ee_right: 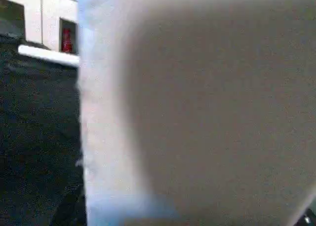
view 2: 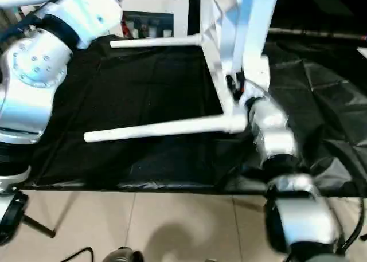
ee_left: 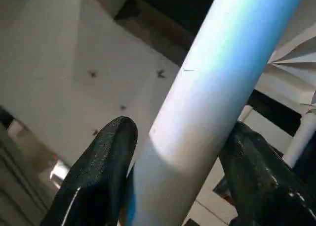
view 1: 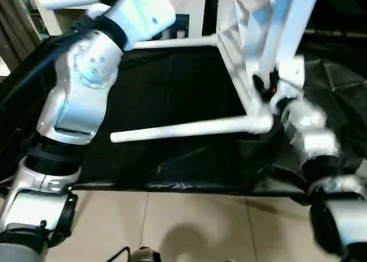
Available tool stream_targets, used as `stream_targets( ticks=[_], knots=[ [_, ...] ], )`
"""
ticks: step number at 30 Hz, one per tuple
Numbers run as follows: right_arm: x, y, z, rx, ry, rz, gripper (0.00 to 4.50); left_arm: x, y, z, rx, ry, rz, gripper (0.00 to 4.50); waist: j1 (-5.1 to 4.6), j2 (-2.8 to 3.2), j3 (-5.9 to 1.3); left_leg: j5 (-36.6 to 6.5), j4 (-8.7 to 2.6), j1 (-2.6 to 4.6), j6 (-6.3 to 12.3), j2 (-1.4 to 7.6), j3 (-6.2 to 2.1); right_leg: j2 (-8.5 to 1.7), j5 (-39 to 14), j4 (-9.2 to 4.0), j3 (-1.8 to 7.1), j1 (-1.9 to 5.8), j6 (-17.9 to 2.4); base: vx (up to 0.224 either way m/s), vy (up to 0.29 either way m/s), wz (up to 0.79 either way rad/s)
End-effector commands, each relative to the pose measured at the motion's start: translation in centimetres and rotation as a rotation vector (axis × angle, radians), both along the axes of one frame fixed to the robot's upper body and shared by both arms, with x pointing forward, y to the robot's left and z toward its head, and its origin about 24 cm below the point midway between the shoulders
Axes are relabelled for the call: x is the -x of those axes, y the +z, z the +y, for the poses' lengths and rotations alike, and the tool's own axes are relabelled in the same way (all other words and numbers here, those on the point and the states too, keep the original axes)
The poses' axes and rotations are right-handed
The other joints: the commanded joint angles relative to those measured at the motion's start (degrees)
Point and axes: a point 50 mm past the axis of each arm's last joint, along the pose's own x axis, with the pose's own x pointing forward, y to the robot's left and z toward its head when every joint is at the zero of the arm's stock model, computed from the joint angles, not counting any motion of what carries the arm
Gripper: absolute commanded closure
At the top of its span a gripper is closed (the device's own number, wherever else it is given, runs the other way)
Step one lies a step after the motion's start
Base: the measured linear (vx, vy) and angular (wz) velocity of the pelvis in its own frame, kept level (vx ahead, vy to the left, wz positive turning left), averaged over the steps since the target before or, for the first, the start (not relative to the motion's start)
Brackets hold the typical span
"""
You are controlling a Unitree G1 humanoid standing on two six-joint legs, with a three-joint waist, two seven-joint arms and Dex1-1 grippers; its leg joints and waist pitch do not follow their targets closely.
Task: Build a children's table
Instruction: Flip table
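Left end effector (ee_left: 177, 186) straddled a white tapered plastic tube leg (ee_left: 212, 102), black fingers (ee_left: 98, 176) either side; firm grip unclear. Right end effector (view 1: 265, 85): at the tabletop's edge, how far closed not discernible. White ribbed plastic tabletop (view 1: 238, 73) stood on edge on the black-sheeted desk (view 1: 172, 96), two fitted legs (view 1: 189, 128) lying level. Risk: tabletop tipping if the leg slipped. White cabinet (view 2: 155, 7) behind.

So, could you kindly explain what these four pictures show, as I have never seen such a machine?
It is a humanoid robot with silver arms building a white children's table. Two pictures come from its head, looking down at a black cloth; the other two come from its wrists. The tabletop stands on edge on the cloth, with two legs already plugged in, pointing sideways. The left gripper has its black fingers on either side of another white leg. The right gripper is at the tabletop's edge, apparently steadying it.
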Motion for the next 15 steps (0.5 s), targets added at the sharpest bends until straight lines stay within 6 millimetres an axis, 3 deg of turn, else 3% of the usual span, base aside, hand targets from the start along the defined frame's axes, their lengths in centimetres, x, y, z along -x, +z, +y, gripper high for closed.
stream_targets(
  ticks=[1,2,5,9,11,12,13,15],
  knots=[
    [-0.2,5.2,-0.6,0.099,0.019,-0.197,2.50,-0.6,-0.1,2.4,0.177,0.060,0.041,1.94,0.58,-1.80,-5.32,-1.50,-2.43,1.93,4.30,1.89,-1.06,-3.21,6.81,-2.82,1.11,3.15,-15.14,0.000,0.000,0.00],
    [-0.3,7.4,-1.1,0.135,0.018,-0.241,2.50,-0.6,0.2,3.0,0.253,0.068,0.034,1.96,0.75,-1.55,-5.33,-1.66,-2.35,1.99,4.65,1.90,-1.00,-3.07,7.00,-2.79,1.02,2.91,-15.52,0.000,0.000,0.00],
    [-0.3,11.0,-1.6,0.203,0.030,-0.309,2.51,-0.7,0.5,4.0,0.407,0.075,0.040,1.99,1.03,-1.54,-5.21,-1.92,-2.07,1.89,5.78,1.91,-0.92,-2.91,6.95,-2.78,0.92,2.71,-16.27,0.000,0.000,0.00],
    [-0.1,14.9,-1.7,0.374,0.053,-0.373,2.52,-1.0,-0.6,5.2,0.589,0.077,0.092,1.99,1.61,-1.55,-5.00,-3.92,-1.98,2.02,5.49,2.04,-0.94,-2.85,3.82,-3.02,0.87,2.40,-16.57,0.000,0.000,0.00],
    [0.0,15.9,-1.7,0.408,0.043,-0.389,2.52,-1.2,-1.2,5.4,0.617,0.079,0.112,2.00,1.87,-1.44,-4.78,-5.91,-2.10,2.20,4.83,2.22,-1.03,-2.88,1.05,-3.21,0.87,2.05,-16.08,0.000,0.000,0.00],
    [0.2,18.1,-1.8,0.464,0.022,-0.429,2.52,-1.6,-2.7,5.9,0.684,0.089,0.173,2.00,1.91,-1.19,-4.72,-7.39,-2.24,2.36,3.96,2.44,-1.20,-3.00,-0.71,-3.27,0.75,1.83,-16.05,0.000,0.000,0.00],
    [0.4,19.0,-1.8,0.482,0.013,-0.444,2.52,-1.7,-3.4,6.1,0.710,0.092,0.198,2.03,1.70,-1.47,-4.55,-9.25,-2.32,2.40,3.37,2.27,-1.15,-2.78,-2.22,-3.56,0.70,1.82,-15.72,0.000,0.000,0.00],
    [0.5,19.7,-1.8,0.499,0.007,-0.458,2.52,-1.8,-4.0,6.2,0.734,0.094,0.227,2.07,1.74,-1.32,-4.45,-10.62,-2.50,2.48,3.00,2.44,-1.25,-3.00,-3.48,-3.74,0.82,1.70,-14.98,0.000,0.000,0.00]
  ],
)
